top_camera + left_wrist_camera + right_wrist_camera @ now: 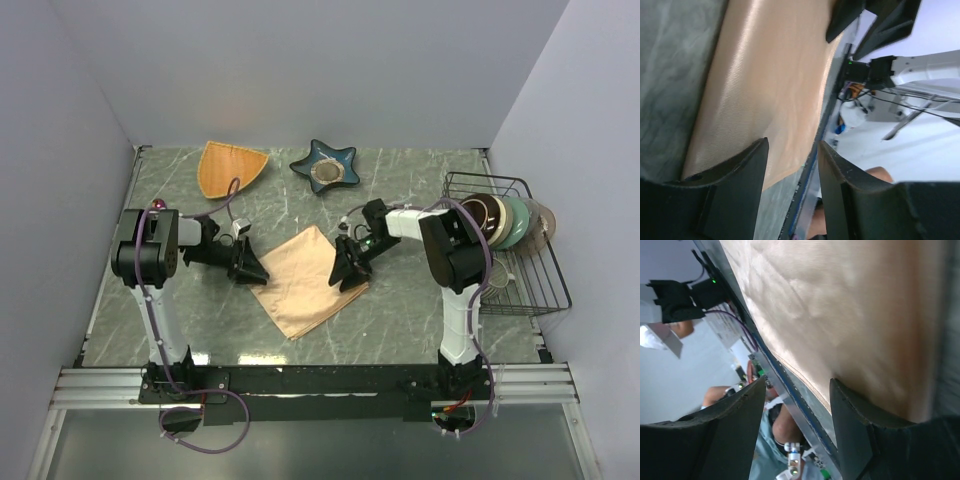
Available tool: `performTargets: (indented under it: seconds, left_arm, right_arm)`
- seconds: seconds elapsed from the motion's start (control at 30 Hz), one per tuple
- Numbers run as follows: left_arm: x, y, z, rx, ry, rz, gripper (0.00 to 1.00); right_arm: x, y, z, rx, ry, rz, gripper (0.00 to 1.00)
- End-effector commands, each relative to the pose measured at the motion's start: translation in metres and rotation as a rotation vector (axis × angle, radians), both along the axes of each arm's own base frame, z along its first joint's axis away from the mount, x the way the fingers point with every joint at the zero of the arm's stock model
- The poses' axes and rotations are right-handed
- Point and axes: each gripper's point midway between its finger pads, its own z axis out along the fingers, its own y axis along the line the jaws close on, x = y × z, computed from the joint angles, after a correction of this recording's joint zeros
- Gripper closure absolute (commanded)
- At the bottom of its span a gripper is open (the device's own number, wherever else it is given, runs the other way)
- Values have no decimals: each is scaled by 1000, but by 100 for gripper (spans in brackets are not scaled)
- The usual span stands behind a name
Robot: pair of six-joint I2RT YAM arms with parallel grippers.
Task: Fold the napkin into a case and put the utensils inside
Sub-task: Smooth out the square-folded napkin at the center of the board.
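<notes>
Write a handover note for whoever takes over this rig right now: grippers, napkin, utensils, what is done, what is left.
Left gripper: open, low at the napkin's left edge, holding nothing.
Right gripper: open, low at its right edge, holding nothing.
Napkin: flat mid-table, lying as a diamond between both grippers; no case shape yet.
Utensils: not clearly in view; a purple-pink glint behind the left arm may be one.
Done: cloth folded into a smaller square, nothing more visible.
Left: fold the case, fetch the utensils, slide them in.
</notes>
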Motion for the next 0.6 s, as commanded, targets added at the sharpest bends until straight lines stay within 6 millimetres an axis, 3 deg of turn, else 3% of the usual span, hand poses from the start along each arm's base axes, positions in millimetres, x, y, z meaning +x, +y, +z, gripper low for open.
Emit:
performTargets:
  seconds: [0.0, 0.1, 0.13, 0.17, 0.2, 0.23, 0.27, 0.3, 0.4, 0.5, 0.53, 0.57]
  left_arm:
    - [-2, 3, -3, -51, -1, -12, 47]
    - [1, 12, -3, -66, 43, 17, 44]
    - [2, 13, 2, -84, -22, -8, 43]
    - [1, 13, 10, -108, -54, -25, 41]
    - [-15, 11, 33, -159, 38, -29, 39]
    - [-10, 11, 45, -196, -142, -76, 37]
    - [-12, 9, 60, -225, -196, -95, 19]
    - [-12, 7, 76, -239, -155, -75, 11]
    - [-6, 5, 120, -212, -352, -116, 1]
    - [14, -4, 152, -79, -502, -139, 1]
    - [45, -1, 146, 76, -555, -54, 1]
    - [52, 3, 172, 161, -671, 5, 1]
  right_arm:
    - [-3, -20, -19, -22, 23, -6, 38]
    - [-5, -23, -20, -21, 27, 2, 39]
    - [-7, -23, -17, -20, 34, 5, 39]
    - [-4, -21, -11, -8, 23, 14, 39]
    - [-2, -19, -1, 8, -7, 26, 39]
    - [-3, -18, 10, 30, -18, 40, 39]
    - [6, -14, 33, 65, -88, 49, 39]
    - [10, -11, 48, 94, -123, 51, 38]
    - [35, -3, 108, 147, -312, 43, 34]
    - [62, 0, 154, 126, -533, 7, 26]
    - [69, -1, 162, 106, -586, -2, 25]
    - [85, -4, 178, 56, -677, -27, 23]
